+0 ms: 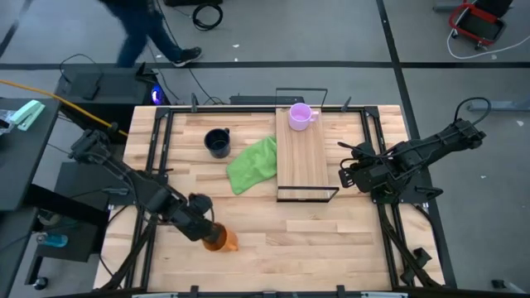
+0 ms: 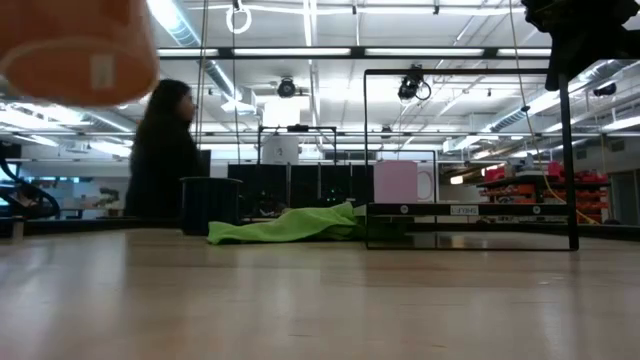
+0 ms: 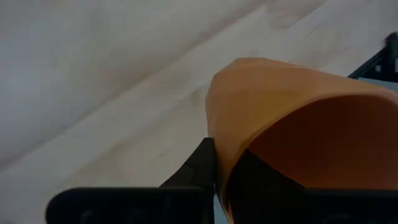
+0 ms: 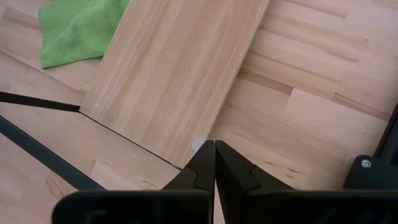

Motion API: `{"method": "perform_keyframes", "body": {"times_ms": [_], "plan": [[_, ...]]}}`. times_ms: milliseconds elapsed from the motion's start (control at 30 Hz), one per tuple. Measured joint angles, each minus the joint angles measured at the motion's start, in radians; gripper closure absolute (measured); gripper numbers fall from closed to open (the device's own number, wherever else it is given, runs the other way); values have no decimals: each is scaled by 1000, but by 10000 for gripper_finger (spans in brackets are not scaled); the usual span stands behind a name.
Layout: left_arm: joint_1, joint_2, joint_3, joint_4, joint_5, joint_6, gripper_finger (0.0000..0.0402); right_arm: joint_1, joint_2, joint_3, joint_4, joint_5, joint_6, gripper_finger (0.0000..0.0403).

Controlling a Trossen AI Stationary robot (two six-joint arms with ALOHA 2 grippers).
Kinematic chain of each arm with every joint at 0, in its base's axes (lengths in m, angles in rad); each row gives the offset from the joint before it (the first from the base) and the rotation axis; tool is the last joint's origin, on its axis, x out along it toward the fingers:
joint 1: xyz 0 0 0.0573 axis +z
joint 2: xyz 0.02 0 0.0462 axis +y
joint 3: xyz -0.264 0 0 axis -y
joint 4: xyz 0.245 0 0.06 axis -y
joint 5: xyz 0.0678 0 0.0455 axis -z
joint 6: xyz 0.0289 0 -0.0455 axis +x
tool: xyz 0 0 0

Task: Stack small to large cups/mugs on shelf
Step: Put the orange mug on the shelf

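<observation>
The left gripper [image 1: 214, 235] is at the near left part of the big wooden table [image 1: 315, 248]. Its two dark fingers [image 3: 202, 163] are clamped on the rim of the small orange mug [image 1: 222, 240]. One finger is on the outside of the mug wall and the other is inside. In the low view the orange mug [image 2: 80, 50] is up in the air, well above the table top. It is tilted, and in the left wrist view its open mouth [image 3: 317, 155] faces the camera.

The small dark navy-black mug [image 1: 218, 142] stands upright on the table, at the far left side. Just beside it lies a crumpled green cloth [image 1: 252, 164]. The cloth touches the left edge of the long light wooden shelf board with thin black wire ends [image 1: 302, 165].

The small pale purple mug [image 1: 300, 116] stands upright on the far end of the shelf board. Its handle points to the right.

The right gripper [image 1: 346, 165] waits near the right side of the shelf board, close to its near end. Its fingers [image 4: 214, 163] are pressed together and hold nothing.

A person in dark clothes [image 2: 165, 150] is on the floor beyond the far side of the table.
</observation>
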Motion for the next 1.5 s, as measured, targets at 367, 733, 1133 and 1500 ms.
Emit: {"method": "perform_keyframes", "body": {"times_ms": [367, 733, 1133, 1500], "plan": [[103, -1, 360, -401, -149, 154, 377, 0, 0, 0, 0, 0, -8, 387], [324, 0, 541, -575, -186, 333, 377, 0, 0, 0, 0, 0, -8, 387], [632, 3, 608, -470, -147, 645, 377, 0, 0, 0, 0, 15, 0, 387], [860, 107, 608, -228, 21, 870, 377, 0, 0, 0, 0, 49, 28, 387]]}}
